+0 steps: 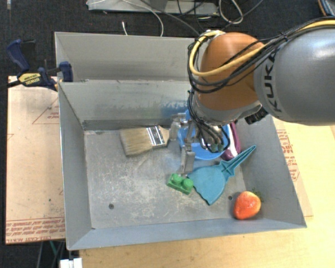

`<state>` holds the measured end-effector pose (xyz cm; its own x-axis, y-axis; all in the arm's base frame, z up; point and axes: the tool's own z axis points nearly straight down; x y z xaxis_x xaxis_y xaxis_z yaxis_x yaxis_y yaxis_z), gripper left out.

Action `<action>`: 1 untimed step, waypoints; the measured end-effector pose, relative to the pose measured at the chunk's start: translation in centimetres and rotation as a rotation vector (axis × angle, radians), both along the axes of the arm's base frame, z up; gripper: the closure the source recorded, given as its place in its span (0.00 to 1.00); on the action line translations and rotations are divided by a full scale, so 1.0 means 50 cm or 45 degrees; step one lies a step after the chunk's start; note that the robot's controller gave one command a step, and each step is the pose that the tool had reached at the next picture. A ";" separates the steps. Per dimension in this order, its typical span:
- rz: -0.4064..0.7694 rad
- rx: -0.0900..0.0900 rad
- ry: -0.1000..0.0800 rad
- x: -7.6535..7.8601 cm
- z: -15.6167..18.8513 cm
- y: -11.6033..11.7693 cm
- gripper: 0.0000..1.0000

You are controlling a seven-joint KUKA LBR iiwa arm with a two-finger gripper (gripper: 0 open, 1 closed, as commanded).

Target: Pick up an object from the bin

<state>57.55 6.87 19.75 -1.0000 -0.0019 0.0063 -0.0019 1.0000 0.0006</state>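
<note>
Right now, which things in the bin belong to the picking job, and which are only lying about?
Belongs to the job:
- gripper
- small green toy piece, just below the gripper and probably the one to be picked

Just lying about:
- paintbrush
- teal plastic scoop
- toy strawberry
- blue round piece and pink piece, partly hidden under the arm

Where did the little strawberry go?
The strawberry lies near the front right corner of the bin, at the lower right of the camera view. It is just right of the flat blue scoop.
</note>
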 end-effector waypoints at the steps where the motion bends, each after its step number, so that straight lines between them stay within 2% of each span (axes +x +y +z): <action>1: -0.004 0.001 -0.010 0.003 0.010 -0.001 0.00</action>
<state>57.69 6.81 20.25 -1.0000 0.0009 -0.0012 0.0009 1.0000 0.0012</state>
